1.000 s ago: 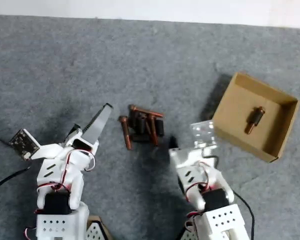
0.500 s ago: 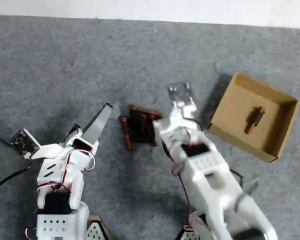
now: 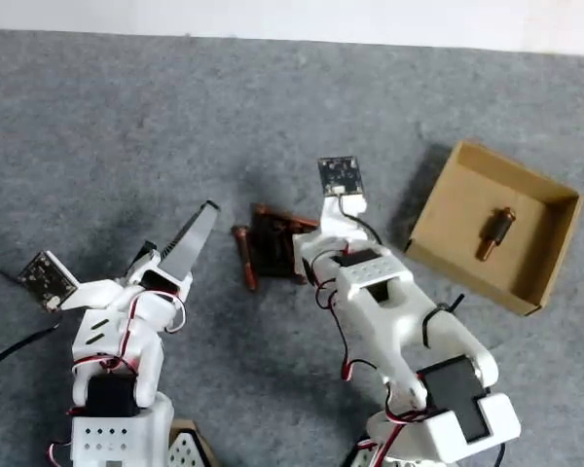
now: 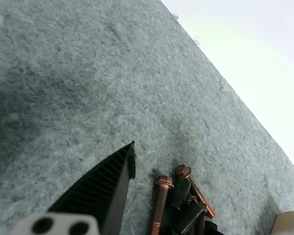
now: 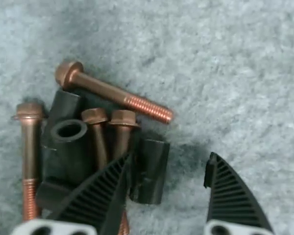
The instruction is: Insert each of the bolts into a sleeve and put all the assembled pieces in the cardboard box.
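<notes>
Right gripper (image 5: pixel 170 164) hung low over the pile (image 5: pixel 63 161), and its two fingers were wide apart with nothing in them. One finger (image 5: pixel 105 191) sat over the two middle bolts (image 5: pixel 95 129). The other finger (image 5: pixel 230 191) was over bare mat (image 5: pixel 245 58). A black sleeve (image 5: pixel 152 171) lay between them, just beside the first finger.

All the bolts and sleeves in the pile were bunched up and touching. A long bolt (image 5: pixel 112 95) lay crosswise by the heads of the middle bolts. The box (image 3: pixel 555 209) stood well apart from the pile, on the right arm's side, with one done piece (image 3: pixel 496 232) in it. The left gripper (image 3: pixel 207 210) pointed at the pile from the other side. It was near but not touching, with its fingers wide apart and empty.

A few things could have gone wrong from there. If the open gripper went straight down, the first finger could have bumped a bolt and not the mat. That would have shoved the whole pile. If the fingers then closed, they could have pinched the sleeve and a bolt at once, because these lay so close. The sleeve looked round and smooth, so it could have rolled away or popped out of a weak pinch. A knocked bolt could have rolled off across the mat too.
</notes>
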### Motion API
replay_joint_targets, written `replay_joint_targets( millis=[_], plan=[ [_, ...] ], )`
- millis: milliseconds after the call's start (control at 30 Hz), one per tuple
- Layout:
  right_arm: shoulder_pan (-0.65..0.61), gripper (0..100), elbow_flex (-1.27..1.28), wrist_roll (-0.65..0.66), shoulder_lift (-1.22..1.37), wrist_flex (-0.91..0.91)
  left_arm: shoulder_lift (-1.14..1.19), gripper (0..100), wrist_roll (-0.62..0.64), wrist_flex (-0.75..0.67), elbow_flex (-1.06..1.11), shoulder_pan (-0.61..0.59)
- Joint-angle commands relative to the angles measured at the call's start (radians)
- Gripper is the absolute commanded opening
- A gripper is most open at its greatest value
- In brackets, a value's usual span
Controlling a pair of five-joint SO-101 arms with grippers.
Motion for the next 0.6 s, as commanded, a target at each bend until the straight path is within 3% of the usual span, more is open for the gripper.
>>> replay_joint_targets(
  millis=[0, 367, 567],
  plan=[
    [-0.016, 20.9, -0.036, -0.006, 0.001, -0.018, -0.007, 59, -0.009, -0.020, 0.004, -0.008],
    [-0.019, 20.9, -0.036, -0.012, 0.007, -0.018, -0.007, 59, -0.009, -0.018, 0.004, -0.008],
    [-0.018, 20.9, -0.134, -0.012, 0.143, 0.039, -0.007, 59, -0.009, -0.018, 0.005, -0.008]
  ],
)
